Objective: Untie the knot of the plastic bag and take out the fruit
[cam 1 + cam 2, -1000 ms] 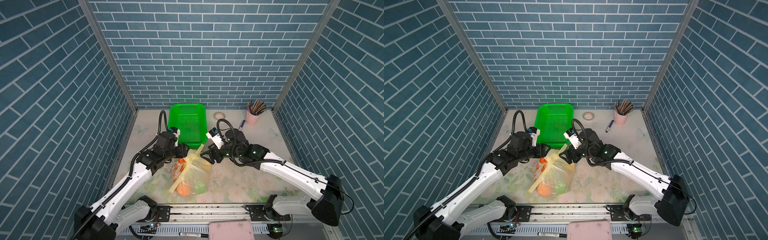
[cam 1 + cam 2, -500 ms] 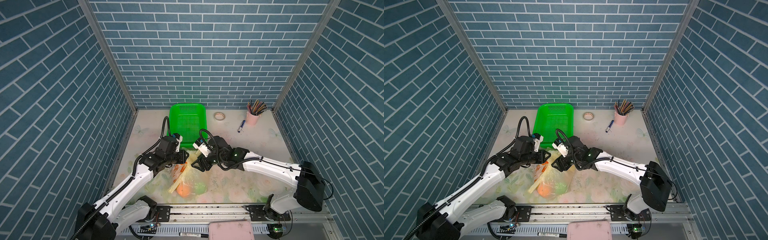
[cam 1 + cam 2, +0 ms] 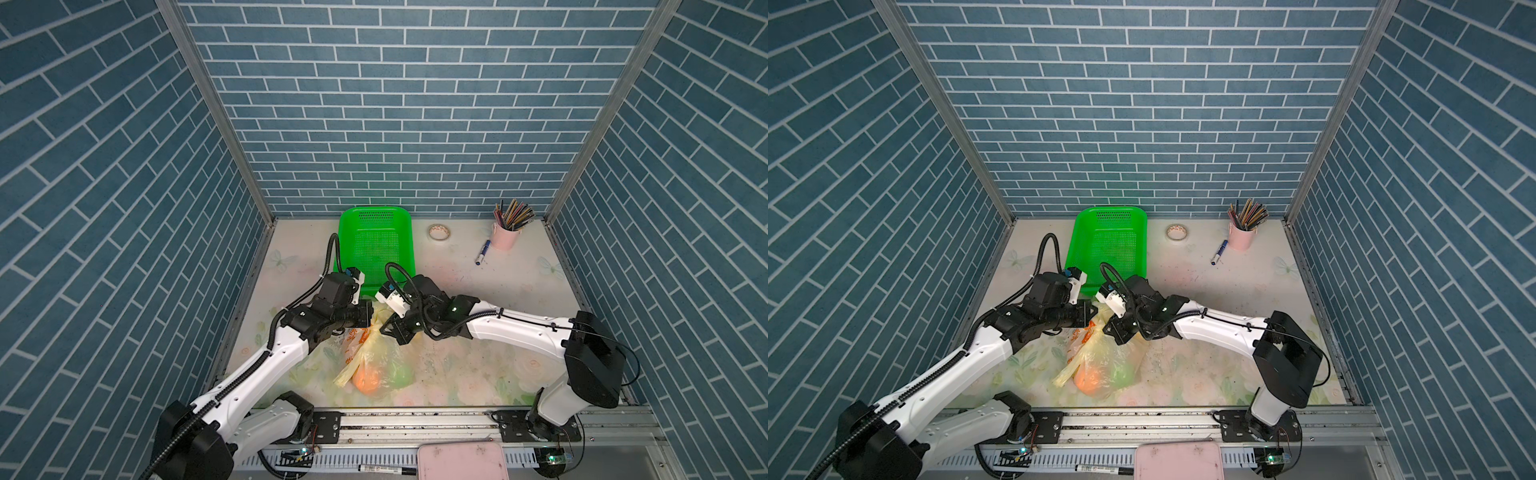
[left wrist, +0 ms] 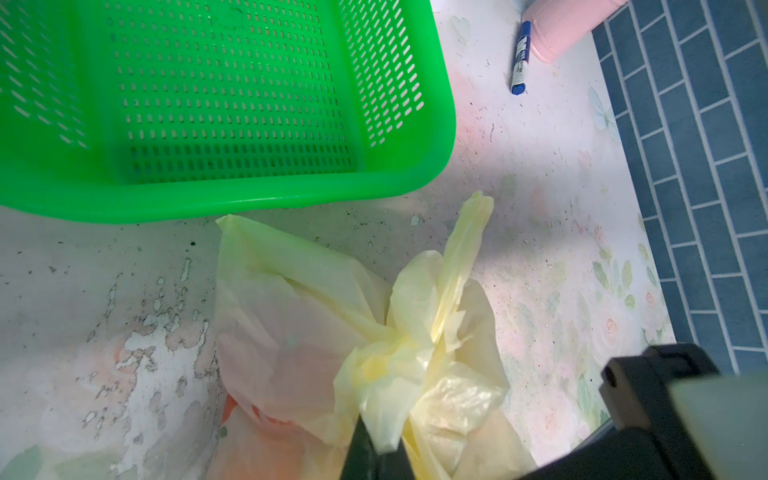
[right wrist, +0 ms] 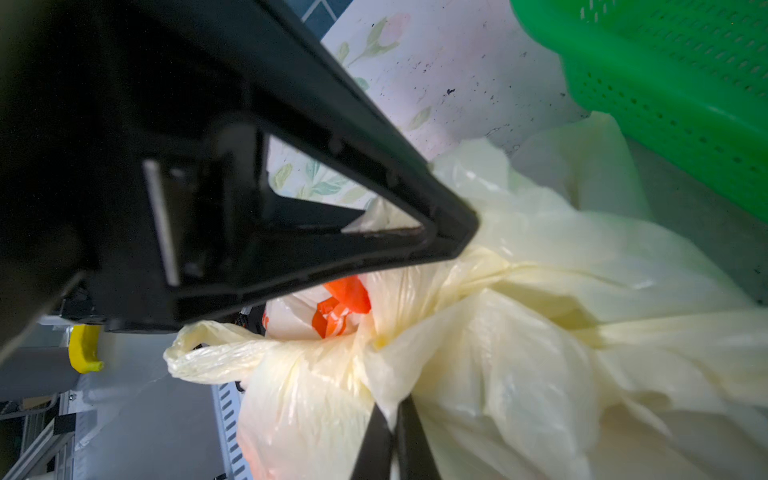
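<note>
Both top views show the whole bag (image 3: 376,353). It lies on the table (image 3: 498,274), just in front of the basket (image 3: 376,209), btw. the two arms. The jaws are hidden there under the wrists.

The wrist views show them. The L gripper (image 4: 374,444) has its jaws pressed together on a flap of bag film right beside the knot (image 4: 395,361). The R gripper (image 5: 392,419) pinches the film just under the knot, almost closed.

The bag is thin, pale yellow and half see-through, w/ orange print. The knot is a tight twisted bunch, w/ one handle strip (image 4: 463,249) sticking out of it.

Fruit (image 3: 368,380) shows only in the top views, through the film: 1 orange piece and 1 green piece (image 3: 401,372). More I cannot tell.

Count: 1 bag, 1 knot, 2 grippers, 1 basket, 1 cup (image 3: 505,237), 2 pens (image 3: 482,253), 1 tape roll (image 3: 439,232).
</note>
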Tool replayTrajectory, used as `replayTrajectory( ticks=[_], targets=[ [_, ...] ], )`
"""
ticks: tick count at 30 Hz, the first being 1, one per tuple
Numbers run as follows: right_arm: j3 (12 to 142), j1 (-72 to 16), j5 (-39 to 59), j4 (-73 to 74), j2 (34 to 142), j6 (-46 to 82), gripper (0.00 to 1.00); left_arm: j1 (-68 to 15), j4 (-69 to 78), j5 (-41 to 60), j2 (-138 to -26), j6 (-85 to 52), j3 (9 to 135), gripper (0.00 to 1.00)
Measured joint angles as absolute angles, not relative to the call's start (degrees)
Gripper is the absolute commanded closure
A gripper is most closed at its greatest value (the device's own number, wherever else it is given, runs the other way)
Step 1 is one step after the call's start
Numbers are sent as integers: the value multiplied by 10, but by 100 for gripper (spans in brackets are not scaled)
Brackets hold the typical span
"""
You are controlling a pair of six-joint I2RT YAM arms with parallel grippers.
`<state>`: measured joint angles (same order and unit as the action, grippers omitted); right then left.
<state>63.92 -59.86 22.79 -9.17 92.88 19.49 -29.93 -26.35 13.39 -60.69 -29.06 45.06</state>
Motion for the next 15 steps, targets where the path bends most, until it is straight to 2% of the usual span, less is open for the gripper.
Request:
replayTrajectory(
  ticks=[8, 15],
  targets=[
    [617, -599, 218, -77, 915, 195, 100, -300, -265, 87, -590, -290, 451, 100],
    [544, -599, 177, -57, 839, 206, 100, -300, -267, 60, -576, -292, 451, 100]
  ],
)
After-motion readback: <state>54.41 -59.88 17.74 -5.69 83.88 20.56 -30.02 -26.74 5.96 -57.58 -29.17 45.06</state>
